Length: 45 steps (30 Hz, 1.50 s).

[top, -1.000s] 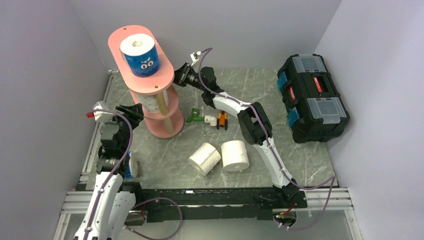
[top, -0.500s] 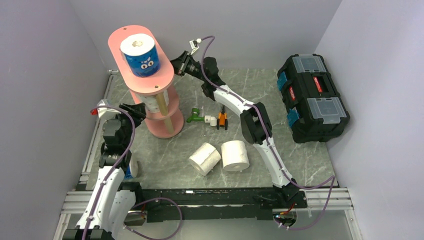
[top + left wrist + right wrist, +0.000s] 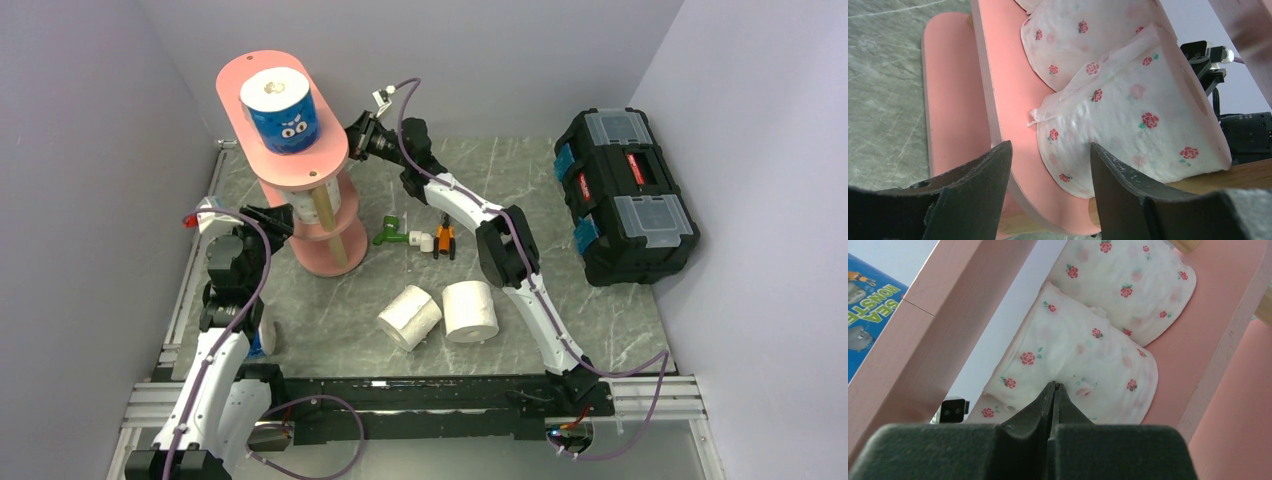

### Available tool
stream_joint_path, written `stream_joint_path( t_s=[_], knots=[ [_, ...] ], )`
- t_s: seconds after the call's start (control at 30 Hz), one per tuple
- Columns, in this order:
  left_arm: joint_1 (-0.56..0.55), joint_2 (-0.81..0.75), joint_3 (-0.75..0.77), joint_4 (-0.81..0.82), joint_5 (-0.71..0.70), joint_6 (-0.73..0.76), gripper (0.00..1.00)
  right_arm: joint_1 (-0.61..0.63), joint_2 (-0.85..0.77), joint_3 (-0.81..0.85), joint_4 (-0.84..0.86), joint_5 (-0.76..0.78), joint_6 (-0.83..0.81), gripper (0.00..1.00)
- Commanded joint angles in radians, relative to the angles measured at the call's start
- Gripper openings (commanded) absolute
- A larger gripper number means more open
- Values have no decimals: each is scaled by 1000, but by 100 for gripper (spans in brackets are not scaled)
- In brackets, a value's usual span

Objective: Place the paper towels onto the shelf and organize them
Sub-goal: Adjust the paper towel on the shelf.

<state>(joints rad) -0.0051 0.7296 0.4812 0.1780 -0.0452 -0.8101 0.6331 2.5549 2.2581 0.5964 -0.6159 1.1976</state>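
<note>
The pink shelf (image 3: 333, 158) stands at the back left. A blue cartoon-eyed roll (image 3: 280, 110) sits upright on its top board. Three rose-dotted paper towels (image 3: 1143, 115) (image 3: 1083, 40) stand side by side on the middle board (image 3: 1008, 100). My left gripper (image 3: 1050, 150) is open at the near end of that board, with nothing between its fingers. From the far side my right gripper (image 3: 1053, 386) is shut and empty, its tips pointing at the middle dotted roll; I cannot tell whether they touch. Two plain white rolls (image 3: 410, 317) (image 3: 470, 311) rest on the table.
A black toolbox (image 3: 625, 195) stands at the right. A small green-and-white tool (image 3: 395, 233) and an orange one (image 3: 443, 241) lie right of the shelf's foot. Another blue-wrapped roll (image 3: 262, 335) shows partly behind the left arm. Walls close in on three sides.
My right gripper has risen slightly beside the shelf's middle tier. My left gripper has shifted slightly toward the shelf. No roll has moved.
</note>
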Motion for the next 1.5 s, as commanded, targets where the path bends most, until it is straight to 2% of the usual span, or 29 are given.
stream_joint_path(
  t_s=[0.0,1.0,1.17,1.47],
  knots=[
    [2,-20,0,41,30,-23,64,13,2,65,9,-33,2,0],
    [2,-61,-18,9,18,-34,64,36,12,79,-13,-43,3,0],
    [2,-105,13,-70,-31,4,66,2,-24,2,70,-24,62,0],
    [2,-153,59,-176,-85,41,68,-52,-56,16,84,-3,68,4]
  ],
)
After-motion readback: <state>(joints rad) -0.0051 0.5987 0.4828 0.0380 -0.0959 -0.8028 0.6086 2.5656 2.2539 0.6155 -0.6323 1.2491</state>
